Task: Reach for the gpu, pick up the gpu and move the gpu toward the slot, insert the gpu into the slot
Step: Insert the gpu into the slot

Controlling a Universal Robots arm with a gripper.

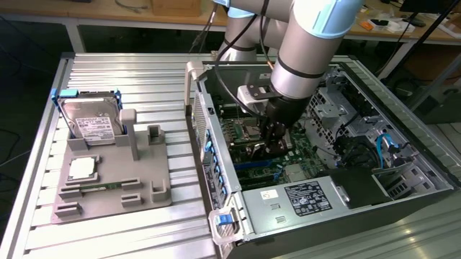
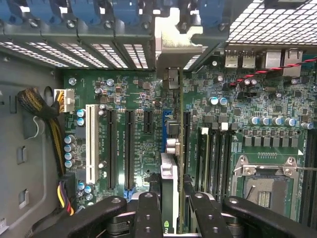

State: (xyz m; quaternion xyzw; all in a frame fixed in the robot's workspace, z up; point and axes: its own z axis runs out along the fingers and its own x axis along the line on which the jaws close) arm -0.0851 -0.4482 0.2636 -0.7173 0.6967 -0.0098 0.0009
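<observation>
— Silver metal end of the gpu (image 2: pixel 171 34) sits far ahead of the fingers (image 2: pixel 148 213), up at the rear slot covers (image 2: pixel 124 54). That's the wrist view.
— Grip?
— The gripper (image 2: pixel 171 218) is clamped on the card. The card sits edge-on between the two pads, no slack showing. Held by its upper edge so the connector edge faces the board, I'd say.
— Slot?
— The blue slot (image 2: pixel 165 124) runs straight out ahead of the fingers, just beside the card's edge line. The card looks lined up along it. How deep it sits, can't tell.
— Room to move?
— Tight. There are black expansion slots (image 2: pixel 130 148) on one side of the fingers and memory sockets (image 2: pixel 213 153) close on the other. The CPU socket (image 2: pixel 262 186) is further out on that same side. The cable bundle (image 2: pixel 47 119) is well off, past the white slot (image 2: pixel 90 144).
— Exterior view?
— The arm (image 1: pixel 310 48) stands over the open computer case (image 1: pixel 209 135), gripper (image 1: pixel 275 139) low over the motherboard, mid-case. The case walls are apart from the fingers all round, and the power supply (image 1: pixel 306 195) is the nearest bulk. The hard drive (image 1: pixel 90 121) and grey tray (image 1: pixel 144 199) are outside the case, well apart from the fingers.
</observation>
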